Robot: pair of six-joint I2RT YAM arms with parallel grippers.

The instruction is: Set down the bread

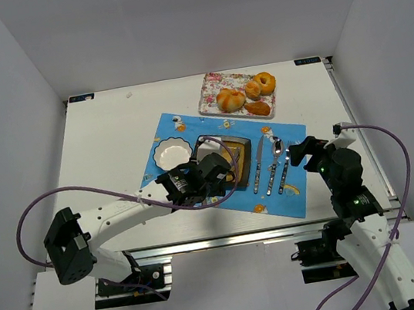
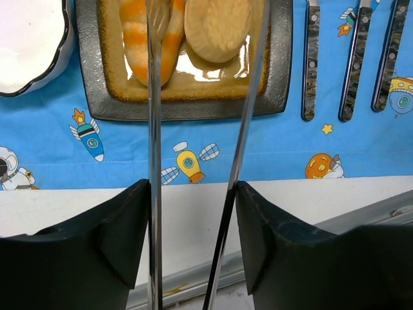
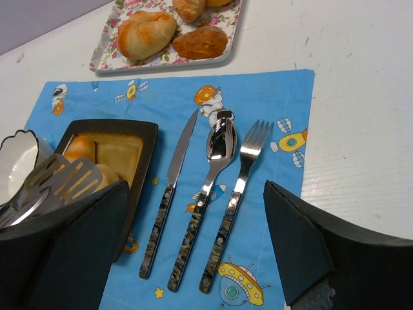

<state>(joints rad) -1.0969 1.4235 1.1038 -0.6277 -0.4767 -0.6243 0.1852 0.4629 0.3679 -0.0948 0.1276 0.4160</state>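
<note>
A dark square plate [image 1: 248,161] on the blue placemat holds a striped orange bread [image 2: 137,40] and a round pale bun [image 2: 218,26]. My left gripper [image 1: 206,175] hovers at the plate's near side, partly open around metal tongs [image 2: 155,129]. The tongs' two arms run between my fingers [image 2: 126,219] and reach over the breads, slightly apart; I cannot tell whether they touch the breads. Several more breads [image 1: 231,100] lie on a floral tray [image 1: 208,92] at the back. My right gripper [image 3: 193,194] is open and empty above the cutlery.
A knife [image 3: 174,187], spoon [image 3: 213,168] and fork [image 3: 245,168] lie side by side right of the plate. A white scalloped bowl [image 1: 170,154] stands left of the plate. The placemat [image 1: 281,132] covers the table's middle.
</note>
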